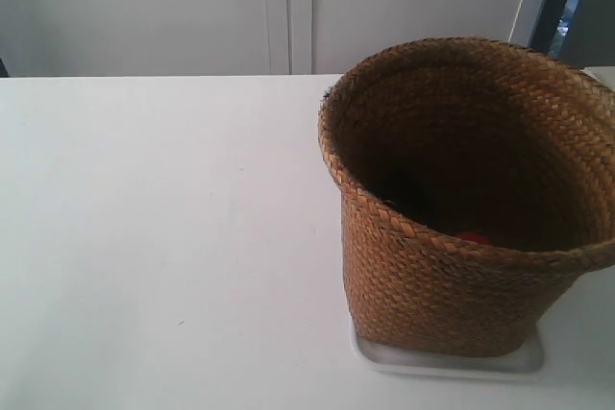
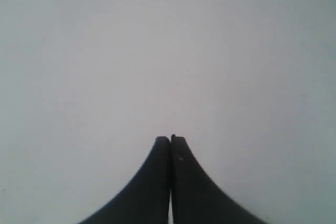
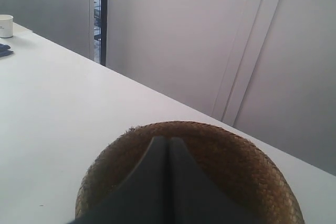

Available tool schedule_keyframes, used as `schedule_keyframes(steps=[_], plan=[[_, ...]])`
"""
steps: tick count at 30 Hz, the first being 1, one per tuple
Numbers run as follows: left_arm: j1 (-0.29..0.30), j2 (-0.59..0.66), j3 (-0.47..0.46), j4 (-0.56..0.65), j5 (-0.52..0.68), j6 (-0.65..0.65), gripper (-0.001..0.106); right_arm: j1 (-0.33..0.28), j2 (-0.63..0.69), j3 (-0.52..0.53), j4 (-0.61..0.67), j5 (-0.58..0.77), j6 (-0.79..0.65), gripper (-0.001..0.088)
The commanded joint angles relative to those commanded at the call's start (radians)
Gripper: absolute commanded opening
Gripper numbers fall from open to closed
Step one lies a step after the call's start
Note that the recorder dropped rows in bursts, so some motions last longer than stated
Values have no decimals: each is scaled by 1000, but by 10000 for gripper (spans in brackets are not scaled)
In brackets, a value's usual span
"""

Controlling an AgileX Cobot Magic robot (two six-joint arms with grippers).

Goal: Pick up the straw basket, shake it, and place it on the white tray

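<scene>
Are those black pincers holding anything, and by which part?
Nothing is held. The left pincer is shut over the table; the right pincer is shut too, empty, pointing at the straw basket.

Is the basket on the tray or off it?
On it. In the exterior view the basket stands with its base on the tray, whose white rim shows just beneath its front edge.

The right gripper (image 3: 168,139) is held short of the straw basket (image 3: 239,163), its dark fingers pressed flat together with nothing between them, tips in line with the braided rim. A white table (image 3: 52,108) spreads around the basket, and a white cup (image 3: 5,25) sits well apart, near the table's edge.
</scene>
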Motion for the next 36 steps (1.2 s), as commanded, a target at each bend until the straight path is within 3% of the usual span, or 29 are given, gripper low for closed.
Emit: schedule_keyframes(steps=[32, 36], plan=[[-4, 0, 0, 5, -2, 12, 0, 0, 0, 0, 0, 0, 10, 0], [-4, 0, 0, 5, -2, 12, 0, 0, 0, 27, 13, -59, 59, 0]])
